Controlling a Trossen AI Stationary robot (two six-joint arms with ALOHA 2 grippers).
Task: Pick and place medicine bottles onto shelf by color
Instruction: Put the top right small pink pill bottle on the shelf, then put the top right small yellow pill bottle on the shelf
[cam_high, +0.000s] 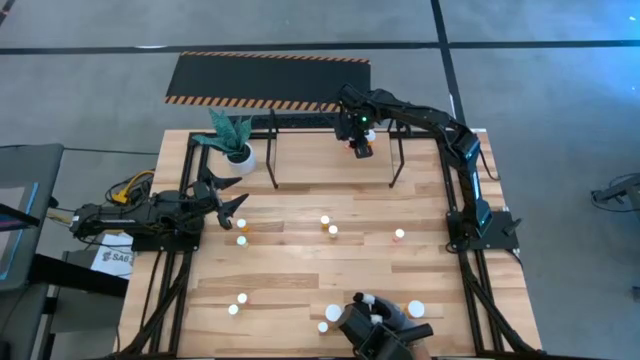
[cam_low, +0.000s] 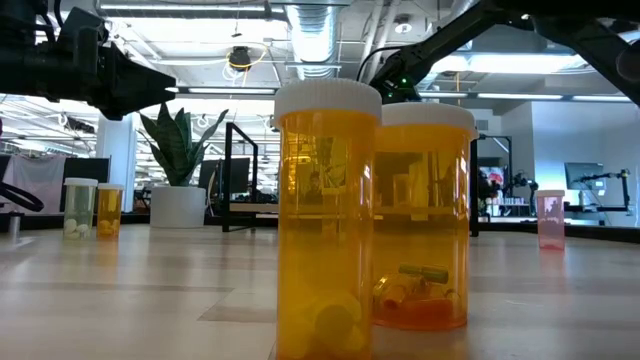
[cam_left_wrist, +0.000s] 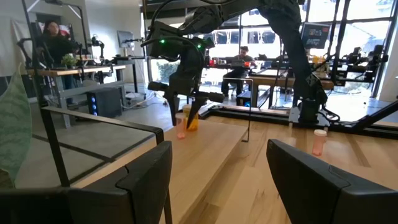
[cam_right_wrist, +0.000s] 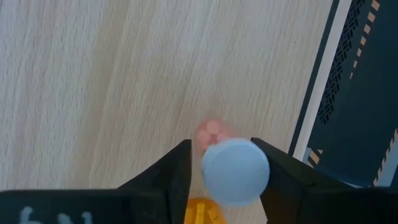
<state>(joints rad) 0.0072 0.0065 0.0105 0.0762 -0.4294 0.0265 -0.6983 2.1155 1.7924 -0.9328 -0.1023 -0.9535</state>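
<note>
Right hand (cam_high: 360, 146) is reaching to the top center of the high view, parked over the shelf (cam_high: 272, 160), that thin black frame on the wooden surface (cam_high: 300, 270). In the right wrist view its two dark fingers (cam_right_wrist: 171, 177) sit on either side of a white-capped pinkish bottle (cam_right_wrist: 236, 172), with an orange bottle (cam_right_wrist: 202, 212) just beside it at the bottom edge. The fingers look right up against the cap, but I honestly can't tell if they're gripping it or just flanking it. The left wrist view shows both bottles standing upright on the shelf under that hand.

Left hand (cam_high: 228, 205) is on the left side of the high view, beside the white plant pot (cam_high: 240, 156), fingers spread apart and holding nothing.

The rest of the medicine bottles (cam_high: 330, 231) are scattered around: a few mid-frame, one reddish one toward the right, a couple at lower left and a cluster at bottom center. The low view has two big amber ones (cam_low: 325, 220) dead center up close.
</note>
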